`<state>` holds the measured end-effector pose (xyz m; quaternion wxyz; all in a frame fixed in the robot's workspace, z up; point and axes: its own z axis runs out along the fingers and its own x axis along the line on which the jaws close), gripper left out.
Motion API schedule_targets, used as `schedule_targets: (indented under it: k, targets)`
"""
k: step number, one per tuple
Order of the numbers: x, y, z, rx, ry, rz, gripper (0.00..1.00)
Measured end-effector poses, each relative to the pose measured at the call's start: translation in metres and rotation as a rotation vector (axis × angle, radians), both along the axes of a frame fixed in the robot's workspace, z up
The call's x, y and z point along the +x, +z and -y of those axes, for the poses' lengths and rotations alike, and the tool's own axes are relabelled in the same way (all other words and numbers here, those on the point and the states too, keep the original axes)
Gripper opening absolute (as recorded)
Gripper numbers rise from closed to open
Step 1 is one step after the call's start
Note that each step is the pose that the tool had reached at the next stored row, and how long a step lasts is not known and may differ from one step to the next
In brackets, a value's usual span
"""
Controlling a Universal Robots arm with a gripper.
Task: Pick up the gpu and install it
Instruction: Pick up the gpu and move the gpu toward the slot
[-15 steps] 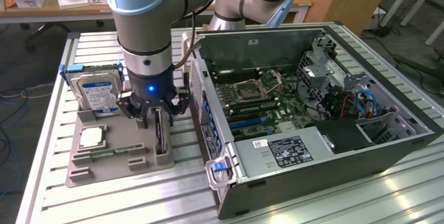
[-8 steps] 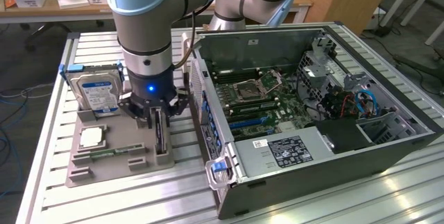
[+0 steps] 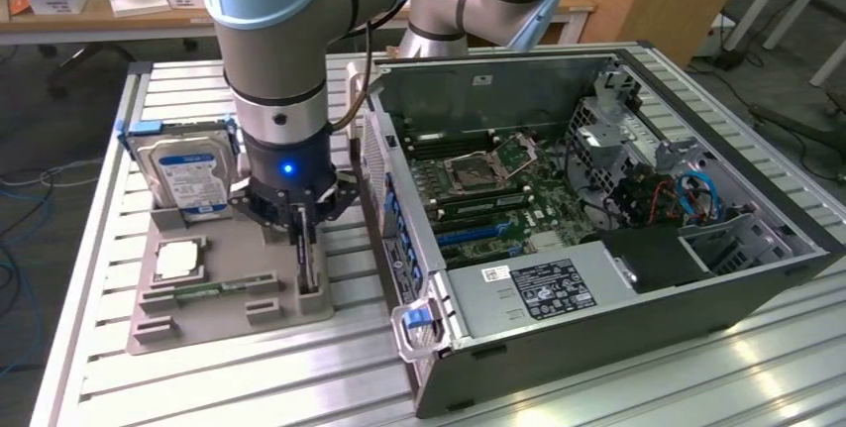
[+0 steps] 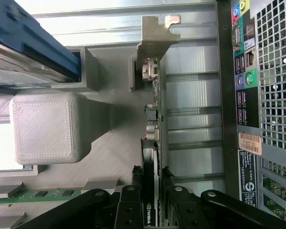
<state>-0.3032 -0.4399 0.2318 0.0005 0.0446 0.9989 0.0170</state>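
The gpu (image 4: 155,114) stood upright on its edge in the gray tray (image 4: 114,162), and the claw (image 4: 151,171) was closed narrowly on its two faces.

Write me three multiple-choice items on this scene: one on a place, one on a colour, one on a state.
1. The gpu is:
A. inside the computer case
B. on edge in the grey holder
C. flat on the table

2. The label on the hard drive is:
A. blue
B. red
C. yellow

3. The computer case is:
A. closed on all sides
B. standing upright
C. lying open, with the motherboard exposed

Answers:
1 B: the card stands in a slot of the holder, with the gripper at it.
2 A: the drive's face carries a blue label.
3 C: the side panel is off and the board shows.
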Motion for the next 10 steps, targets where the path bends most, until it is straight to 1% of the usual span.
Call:
schedule_targets:
  k: [9, 10]
  targets:
    - [0.0000, 0.0000, 0.0000, 0.0000, 0.000, 0.0000, 0.27]
    - [0.0000, 0.0000, 0.0000, 0.0008, 0.000, 0.0001, 0.27]
